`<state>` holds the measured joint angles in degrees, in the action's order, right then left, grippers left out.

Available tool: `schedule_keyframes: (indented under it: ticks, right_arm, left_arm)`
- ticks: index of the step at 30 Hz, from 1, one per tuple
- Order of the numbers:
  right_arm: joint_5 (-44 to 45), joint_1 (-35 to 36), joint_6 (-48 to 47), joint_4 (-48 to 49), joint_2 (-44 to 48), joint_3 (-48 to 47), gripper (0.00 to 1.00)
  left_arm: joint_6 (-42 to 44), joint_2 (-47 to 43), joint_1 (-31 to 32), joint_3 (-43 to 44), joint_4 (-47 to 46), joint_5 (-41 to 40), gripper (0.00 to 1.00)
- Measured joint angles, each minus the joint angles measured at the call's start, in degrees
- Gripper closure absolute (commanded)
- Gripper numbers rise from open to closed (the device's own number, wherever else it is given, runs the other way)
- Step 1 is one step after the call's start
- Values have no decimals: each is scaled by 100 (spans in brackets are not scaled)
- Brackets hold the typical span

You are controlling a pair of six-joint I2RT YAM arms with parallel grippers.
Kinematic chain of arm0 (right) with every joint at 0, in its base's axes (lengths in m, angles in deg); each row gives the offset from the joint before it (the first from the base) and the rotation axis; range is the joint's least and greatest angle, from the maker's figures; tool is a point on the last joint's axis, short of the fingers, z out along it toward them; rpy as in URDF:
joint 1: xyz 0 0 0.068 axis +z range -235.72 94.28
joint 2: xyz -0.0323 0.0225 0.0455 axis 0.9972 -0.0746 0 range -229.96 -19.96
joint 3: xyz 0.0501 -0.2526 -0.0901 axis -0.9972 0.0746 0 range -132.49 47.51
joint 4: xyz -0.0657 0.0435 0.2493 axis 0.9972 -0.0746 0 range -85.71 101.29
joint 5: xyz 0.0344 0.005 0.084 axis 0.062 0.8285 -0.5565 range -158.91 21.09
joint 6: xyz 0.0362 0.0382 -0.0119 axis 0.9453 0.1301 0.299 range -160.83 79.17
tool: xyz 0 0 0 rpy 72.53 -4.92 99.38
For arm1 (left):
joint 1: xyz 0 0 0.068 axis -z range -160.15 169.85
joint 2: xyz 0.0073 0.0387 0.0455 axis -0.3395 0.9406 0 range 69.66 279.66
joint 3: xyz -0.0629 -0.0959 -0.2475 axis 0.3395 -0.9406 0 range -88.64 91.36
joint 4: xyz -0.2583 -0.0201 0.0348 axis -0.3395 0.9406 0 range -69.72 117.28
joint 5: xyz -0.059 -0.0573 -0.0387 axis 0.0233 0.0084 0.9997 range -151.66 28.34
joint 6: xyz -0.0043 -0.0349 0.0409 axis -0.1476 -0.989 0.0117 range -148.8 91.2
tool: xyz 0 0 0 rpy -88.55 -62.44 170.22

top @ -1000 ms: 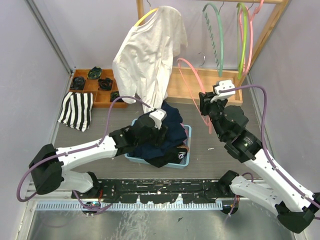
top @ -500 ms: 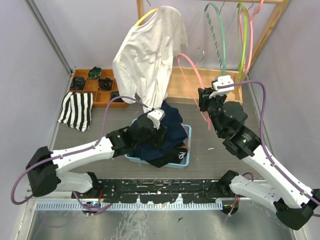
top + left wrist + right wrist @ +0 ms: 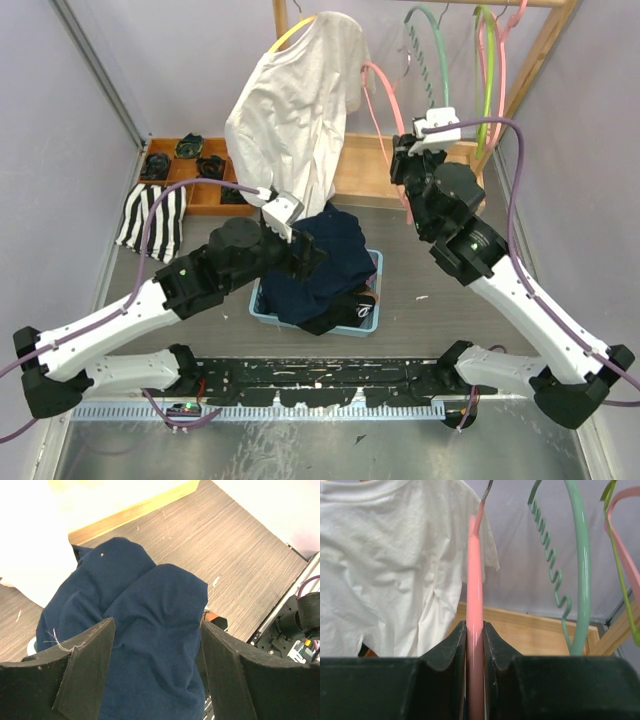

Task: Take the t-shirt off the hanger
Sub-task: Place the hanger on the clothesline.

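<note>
Since our left hand (image 3: 156, 630) has lifted off with fingers spread wide and empty, we read the navy t-shirt (image 3: 330, 250) as dropped in the basket (image 3: 377, 268) mid-desk | right hand (image 3: 475, 630) clamps the bare pink hanger (image 3: 474, 575), raised toward the far edge (removal looks done)

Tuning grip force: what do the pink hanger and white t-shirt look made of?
The pink hanger looks like smooth glossy plastic, going by the sheen along its bar. The white t-shirt looks a thin matte knit, likely cotton: soft wrinkles, limp drape.
</note>
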<state>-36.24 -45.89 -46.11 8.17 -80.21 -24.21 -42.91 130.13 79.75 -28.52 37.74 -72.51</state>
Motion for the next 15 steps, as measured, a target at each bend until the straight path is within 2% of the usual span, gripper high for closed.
schedule_keyframes:
  ticks: [6,15]
  right_arm:
    - [-87,-188,-199,136,-671,-695,99]
    - [-638,-1023,-151,168,-1056,-1305,99]
  left_arm:
    - [103,-304,0,-76,-98,-68,23]
    - [103,-448,2,-273,-168,-210,22]
